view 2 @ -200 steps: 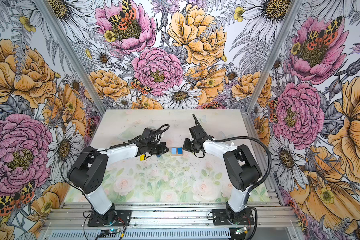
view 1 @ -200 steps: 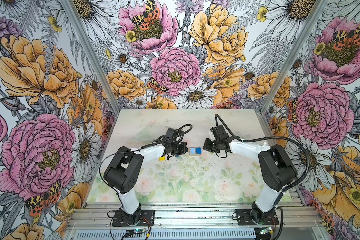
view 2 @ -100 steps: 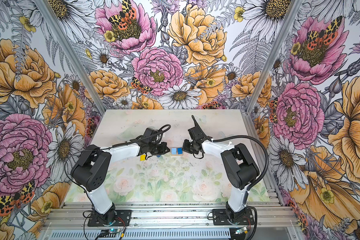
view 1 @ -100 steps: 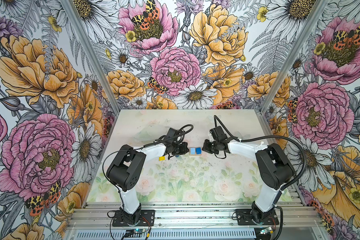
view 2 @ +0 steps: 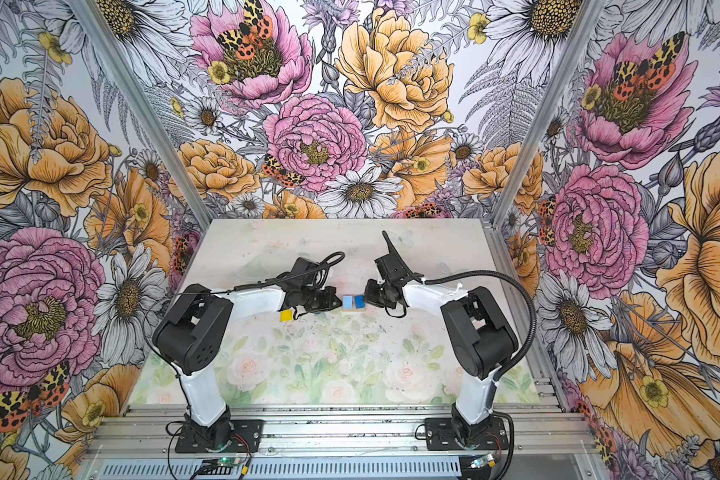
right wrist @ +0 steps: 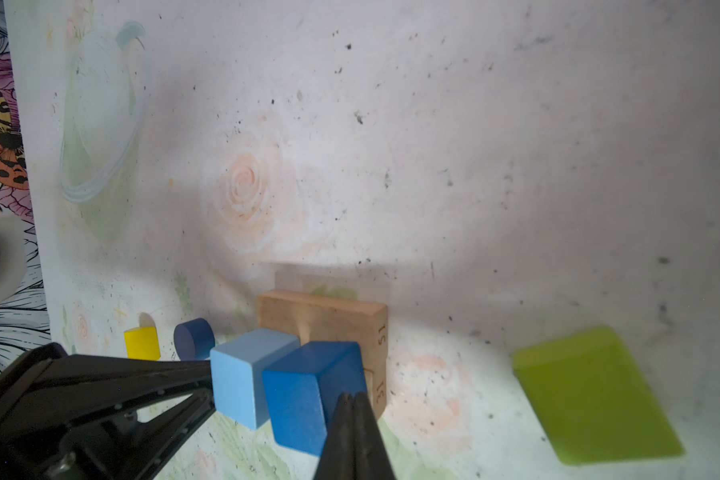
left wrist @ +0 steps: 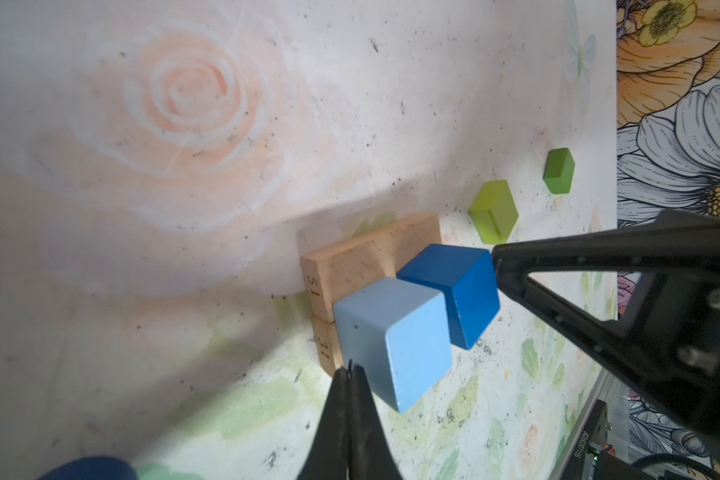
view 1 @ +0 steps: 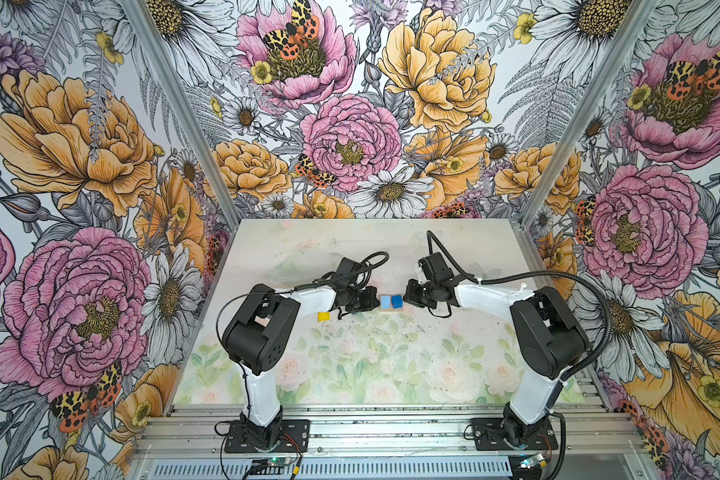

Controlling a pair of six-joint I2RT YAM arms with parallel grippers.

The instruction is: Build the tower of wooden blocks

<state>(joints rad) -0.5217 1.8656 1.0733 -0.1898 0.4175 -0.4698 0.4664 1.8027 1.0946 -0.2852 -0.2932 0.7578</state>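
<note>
I had the left gripper [left wrist: 352, 371] pinched fully closed on nothing, its tip against the left face of the light blue cube [left wrist: 391, 332]. The right gripper [right wrist: 354, 397] was likewise closed and empty, its tip against the right side of the dark blue cube [right wrist: 308, 390]. The two cubes sat side by side, touching, on top of the tan bars [left wrist: 366, 257], which lay flat against each other in the middle of the table [view 1: 350, 365]. Left of that stack I saw the yellow half-round [view 1: 323, 316], with the blue cylinder [right wrist: 194, 338] just beside it. On the right lay the green cubes [left wrist: 493, 210], apart from each other and from the stack.
</note>
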